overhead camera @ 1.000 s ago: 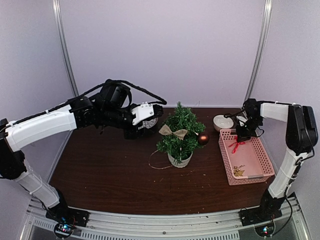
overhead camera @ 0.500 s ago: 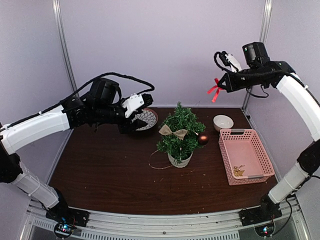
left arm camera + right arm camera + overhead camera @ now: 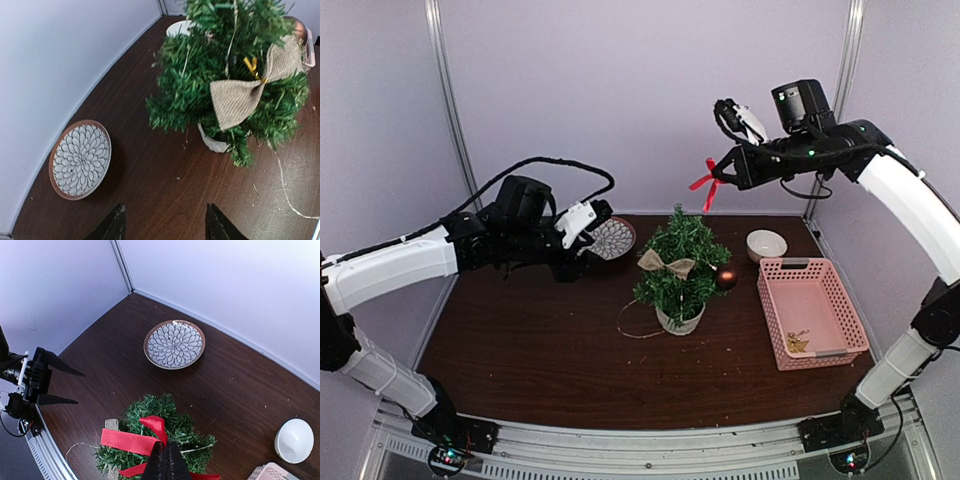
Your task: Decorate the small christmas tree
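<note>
The small bushy green christmas tree (image 3: 682, 250) in its white pot sits mid-table, already wearing a burlap bow (image 3: 665, 264) and a brown bauble (image 3: 726, 278). The right gripper (image 3: 723, 172) is pinched shut on a red ribbon bow (image 3: 705, 183) above the treetop. Looks like the carry-over step to me, and next it needs lowering into the branches. The left gripper (image 3: 598, 212) hangs open and empty by the flower-patterned plate (image 3: 613, 238), not blocking anything. A white bowl (image 3: 766, 244) and a pink plastic basket (image 3: 798, 264) sit off to the right.

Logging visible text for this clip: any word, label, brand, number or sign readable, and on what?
None readable.
The plate carries only a petal pattern; the pink basket, white bowl, red ribbon and small christmas tree show no lettering.
</note>
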You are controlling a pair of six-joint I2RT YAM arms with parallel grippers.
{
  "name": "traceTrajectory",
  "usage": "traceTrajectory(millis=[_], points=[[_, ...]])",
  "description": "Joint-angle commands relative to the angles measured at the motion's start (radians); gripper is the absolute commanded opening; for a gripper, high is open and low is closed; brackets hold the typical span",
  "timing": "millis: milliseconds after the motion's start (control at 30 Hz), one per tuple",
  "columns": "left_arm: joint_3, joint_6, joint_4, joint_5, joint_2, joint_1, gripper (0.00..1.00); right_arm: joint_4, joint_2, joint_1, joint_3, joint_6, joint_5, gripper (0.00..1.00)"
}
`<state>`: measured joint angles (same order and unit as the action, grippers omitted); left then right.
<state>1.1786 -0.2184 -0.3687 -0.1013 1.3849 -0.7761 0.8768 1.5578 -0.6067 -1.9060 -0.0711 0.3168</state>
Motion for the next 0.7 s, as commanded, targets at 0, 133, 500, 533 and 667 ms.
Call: traceTrajectory(millis=[0, 133, 500, 533, 667], points=[[-0.096, 0.116, 0.108, -0.026, -0.045, 0.021, 0.54, 0.021, -0.102, -0.001, 0.081, 0.003, 0.049, 0.00], [-0.133, 0.138, 0.128, -0.031, -0.043, 0.023, 0.54, 0.038, -0.175, -0.002, 0.177, -0.004, 0.051, 0.00], [-0.115, 0.142, 0.133, -0.042, -0.021, 0.023, 0.54, -0.097, -0.136, 0.019, 0.280, -0.051, 0.157, 0.00], [-0.112, 0.139, 0.130, -0.040, -0.020, 0.023, 0.54, -0.091, -0.123, 0.018, 0.274, -0.028, 0.176, 0.00], [-0.104, 0.135, 0.132, -0.038, -0.013, 0.023, 0.54, -0.076, -0.070, 0.018, 0.272, 0.051, 0.228, 0.00]])
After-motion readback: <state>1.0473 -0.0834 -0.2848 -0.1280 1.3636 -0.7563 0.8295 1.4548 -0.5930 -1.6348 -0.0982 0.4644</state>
